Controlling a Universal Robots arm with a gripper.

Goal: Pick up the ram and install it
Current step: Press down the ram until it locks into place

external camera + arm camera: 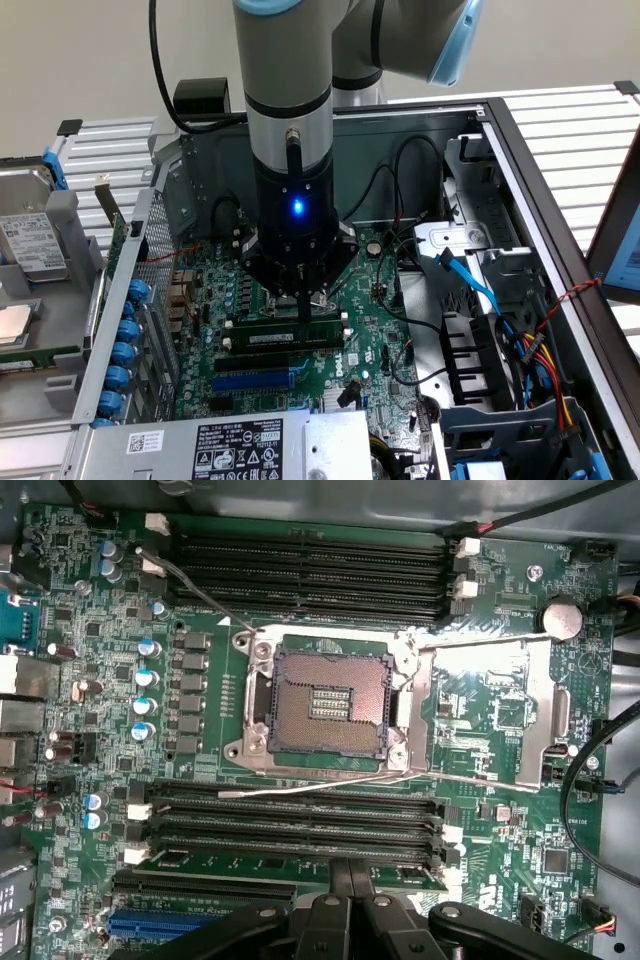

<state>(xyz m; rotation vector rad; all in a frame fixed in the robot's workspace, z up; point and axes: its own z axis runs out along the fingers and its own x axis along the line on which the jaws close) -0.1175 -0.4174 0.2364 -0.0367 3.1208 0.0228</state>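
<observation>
The ram (250, 862) is a long dark-green stick that stands on edge in the memory slot nearest the blue expansion slot (165, 922). From outside, the ram (285, 341) lies below the arm's black wrist. My gripper (350, 878) is shut, with its dark fingertips (338, 882) together over the middle of the ram's top edge. They sit on it or just above it; I cannot tell which. In the exterior view my gripper (305, 308) points straight down at the board.
The green motherboard (90, 630) lies in an open computer case (520, 180). An open CPU socket (325, 700) sits mid-board between two banks of black memory slots (300, 570). Loose blue and coloured cables (500, 310) lie at the exterior view's right, and a drive cage (40, 260) at its left.
</observation>
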